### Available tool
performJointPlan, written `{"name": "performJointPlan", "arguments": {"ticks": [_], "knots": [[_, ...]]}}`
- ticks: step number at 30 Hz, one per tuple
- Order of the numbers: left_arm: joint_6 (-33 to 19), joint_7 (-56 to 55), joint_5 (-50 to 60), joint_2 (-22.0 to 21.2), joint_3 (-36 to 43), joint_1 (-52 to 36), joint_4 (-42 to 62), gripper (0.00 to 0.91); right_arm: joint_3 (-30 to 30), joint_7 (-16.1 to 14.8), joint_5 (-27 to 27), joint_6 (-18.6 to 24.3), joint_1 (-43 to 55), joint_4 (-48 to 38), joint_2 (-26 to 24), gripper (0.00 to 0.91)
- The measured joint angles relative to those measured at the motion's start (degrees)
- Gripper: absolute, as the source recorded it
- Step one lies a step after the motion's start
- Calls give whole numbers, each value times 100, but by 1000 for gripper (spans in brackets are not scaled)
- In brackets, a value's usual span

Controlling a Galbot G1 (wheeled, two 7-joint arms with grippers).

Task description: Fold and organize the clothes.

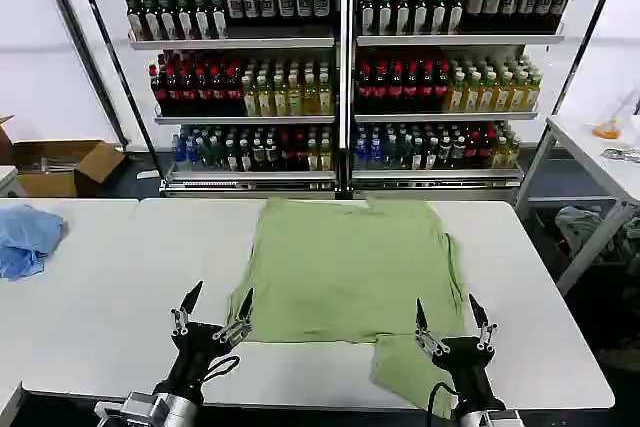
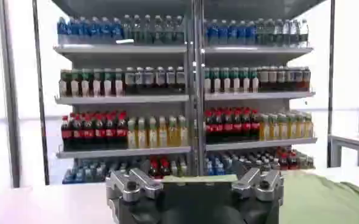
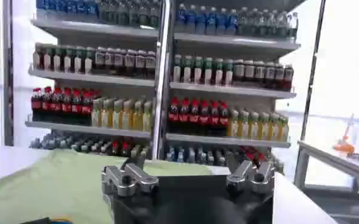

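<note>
The light green shirt (image 1: 350,267) lies spread flat on the white table (image 1: 110,327), with one flap (image 1: 410,367) reaching over the front edge. My left gripper (image 1: 220,299) hovers open at the shirt's near left corner, holding nothing. My right gripper (image 1: 446,303) stands open well above the near right corner, beside the flap. In the left wrist view the open left gripper (image 2: 194,178) faces the shelves, with green fabric (image 2: 328,196) to one side. The right wrist view shows the right gripper (image 3: 188,173) open, with the shirt (image 3: 57,182) beneath and beside it.
A crumpled light blue cloth (image 1: 25,237) sits at the table's far left. Shelves of bottles (image 1: 340,77) stand behind the table. A cardboard box (image 1: 60,165) is on the floor at the back left. A second white table (image 1: 600,152) stands to the right.
</note>
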Motion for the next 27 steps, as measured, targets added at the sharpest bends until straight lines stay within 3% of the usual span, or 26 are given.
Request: {"name": "performJointPlan", "arguments": {"ticks": [14,27], "knots": [[1213,-240,-224,333,156,-472,648,907,252,88,-13,-1000,-600,101,-178,907],[1968,-368,-300,467,502,-1180,1527,907,88,129,-52,-1445,-703,-217,-44,907]]}}
